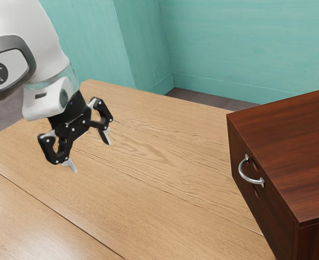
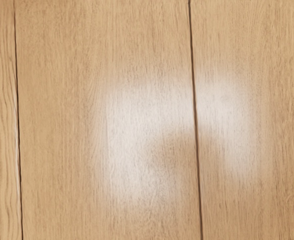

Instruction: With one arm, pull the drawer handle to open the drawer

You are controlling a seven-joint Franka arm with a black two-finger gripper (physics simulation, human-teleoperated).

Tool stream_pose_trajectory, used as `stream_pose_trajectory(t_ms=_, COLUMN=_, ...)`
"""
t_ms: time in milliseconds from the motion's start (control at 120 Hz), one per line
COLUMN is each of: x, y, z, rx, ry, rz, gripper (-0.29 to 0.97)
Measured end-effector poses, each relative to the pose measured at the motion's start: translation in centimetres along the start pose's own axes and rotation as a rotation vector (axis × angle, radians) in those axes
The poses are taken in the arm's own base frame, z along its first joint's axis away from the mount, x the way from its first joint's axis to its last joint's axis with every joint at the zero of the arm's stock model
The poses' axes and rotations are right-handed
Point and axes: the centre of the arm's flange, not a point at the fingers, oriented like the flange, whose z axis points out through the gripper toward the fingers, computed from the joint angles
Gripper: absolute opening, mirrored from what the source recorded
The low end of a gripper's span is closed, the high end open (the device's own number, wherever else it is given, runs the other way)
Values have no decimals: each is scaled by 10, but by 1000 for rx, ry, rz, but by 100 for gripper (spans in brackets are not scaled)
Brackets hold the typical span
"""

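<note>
Clearly, the drawer handle (image 1: pixel 240 172) sits well apart from the spread claw (image 1: pixel 90 154).

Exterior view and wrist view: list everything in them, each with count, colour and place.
table: one, light oak planks, across the exterior view's middle and under the wrist camera
cabinet: one, dark reddish-brown wood, on the table at the exterior view's right
drawer handle: one, silver, curved, on the cabinet's front facing the arm
wall: teal, behind the table
floor: a grey-brown strip between table and wall
arm: one, white, at the exterior view's upper left
hand: one, black, open, above the table, well apart from the drawer handle
</note>
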Motion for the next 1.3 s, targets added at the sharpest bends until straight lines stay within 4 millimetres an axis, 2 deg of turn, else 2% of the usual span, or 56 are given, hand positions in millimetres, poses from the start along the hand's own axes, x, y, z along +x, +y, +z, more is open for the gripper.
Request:
stream_pose_trajectory(t_ms=100, x=37, y=5, z=2, rx=84, ry=40, rz=208, gripper=68)
stream_pose_trajectory(t_ms=292, x=76, y=-4, z=29, rx=215, ry=118, rz=438, gripper=68)
stream_pose_trajectory(t_ms=375, x=83, y=-12, z=37, rx=281, ry=139, rz=488, gripper=65)
stream_pose_trajectory(t_ms=525, x=103, y=-43, z=56, rx=364, ry=137, rz=566, gripper=52)
stream_pose_trajectory(t_ms=642, x=108, y=-63, z=59, rx=423, ry=140, rz=600, gripper=42)
stream_pose_trajectory(t_ms=792, x=117, y=-85, z=75, rx=452, ry=174, rz=627, gripper=33)
stream_pose_trajectory(t_ms=917, x=124, y=-91, z=81, rx=474, ry=204, rz=648, gripper=29)
stream_pose_trajectory(t_ms=1117, x=150, y=-95, z=96, rx=475, ry=252, rz=707, gripper=26)
stream_pose_trajectory(t_ms=1300, x=163, y=-112, z=95, rx=497, ry=249, rz=748, gripper=25)
